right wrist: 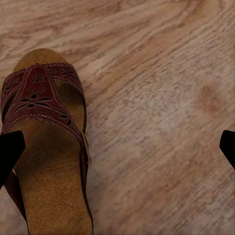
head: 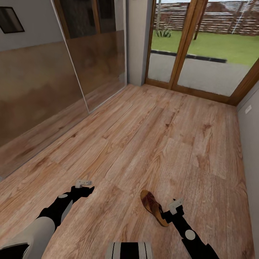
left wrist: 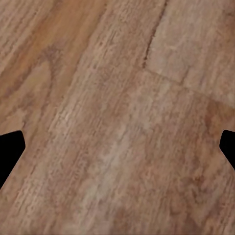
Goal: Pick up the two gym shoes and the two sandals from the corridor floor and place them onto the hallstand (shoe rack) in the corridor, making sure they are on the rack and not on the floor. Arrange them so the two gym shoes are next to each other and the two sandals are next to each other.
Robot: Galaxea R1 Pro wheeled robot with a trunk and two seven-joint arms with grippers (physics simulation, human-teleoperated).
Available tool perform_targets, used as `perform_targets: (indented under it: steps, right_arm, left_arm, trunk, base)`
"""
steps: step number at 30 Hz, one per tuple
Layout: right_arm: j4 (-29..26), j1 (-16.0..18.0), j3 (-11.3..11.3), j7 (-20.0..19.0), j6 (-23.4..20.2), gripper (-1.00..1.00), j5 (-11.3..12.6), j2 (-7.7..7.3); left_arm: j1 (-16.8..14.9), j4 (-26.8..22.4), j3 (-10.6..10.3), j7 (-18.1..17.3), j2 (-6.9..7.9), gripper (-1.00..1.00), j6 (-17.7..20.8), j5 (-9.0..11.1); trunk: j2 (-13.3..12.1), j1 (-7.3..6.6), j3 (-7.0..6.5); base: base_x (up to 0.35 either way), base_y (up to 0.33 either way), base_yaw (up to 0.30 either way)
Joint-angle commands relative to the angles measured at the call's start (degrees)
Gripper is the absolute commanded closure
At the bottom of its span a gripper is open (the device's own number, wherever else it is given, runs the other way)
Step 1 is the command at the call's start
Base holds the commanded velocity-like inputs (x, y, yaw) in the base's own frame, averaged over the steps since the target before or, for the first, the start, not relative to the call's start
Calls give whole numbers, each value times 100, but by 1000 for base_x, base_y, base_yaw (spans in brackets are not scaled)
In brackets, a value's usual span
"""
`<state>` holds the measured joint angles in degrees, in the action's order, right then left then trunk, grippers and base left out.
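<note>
One brown sandal (head: 154,208) with a tan insole and a dark red strap lies flat on the wood-plank corridor floor (head: 151,136), just in front of me. My right gripper (head: 172,212) hovers over the floor right beside it, open. In the right wrist view the sandal (right wrist: 46,147) sits by one fingertip (right wrist: 10,152), and bare floor fills the gap of the gripper (right wrist: 117,152). My left gripper (head: 85,185) hangs open over bare planks (left wrist: 117,98) well to the sandal's left. The gym shoes, the other sandal and the hallstand are out of view.
A mirrored sliding-door wardrobe (head: 54,79) lines the left side. Wood-framed glass doors (head: 201,54) close the far end, with lawn beyond. A grey wall (head: 251,144) runs along the right. Open floor stretches ahead between them.
</note>
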<state>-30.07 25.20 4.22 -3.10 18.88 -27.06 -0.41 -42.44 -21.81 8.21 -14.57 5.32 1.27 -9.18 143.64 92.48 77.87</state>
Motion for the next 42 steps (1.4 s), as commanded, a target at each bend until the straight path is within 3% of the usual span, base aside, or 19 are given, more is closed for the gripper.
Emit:
perform_targets:
  steps: [1, 18, 36, 42]
  right_arm:
    - [1, 3, 44, -32, 28, -100, -48, 5]
    - [9, 3, 44, -39, 28, -100, -51, 5]
    - [10, 3, 44, -41, 28, -100, -51, 6]
    - [10, 3, 44, -41, 28, -100, -53, 5]
  left_arm:
    - [0, -7, 49, -43, -4, -100, 13, -58]
    - [2, -7, 49, -45, -4, -100, 13, -58]
    - [-1, -7, 49, -46, -4, -100, 13, -58]
    - [0, -157, 49, -42, -4, -100, 20, -55]
  trunk:
    - [1, -1, 7]
    - [1, -1, 26]
    - [25, 45, 558]
    - [25, 45, 577]
  base:
    - [0, 0, 0]
    - [0, 0, 0]
    - [0, 0, 0]
    - [0, 0, 0]
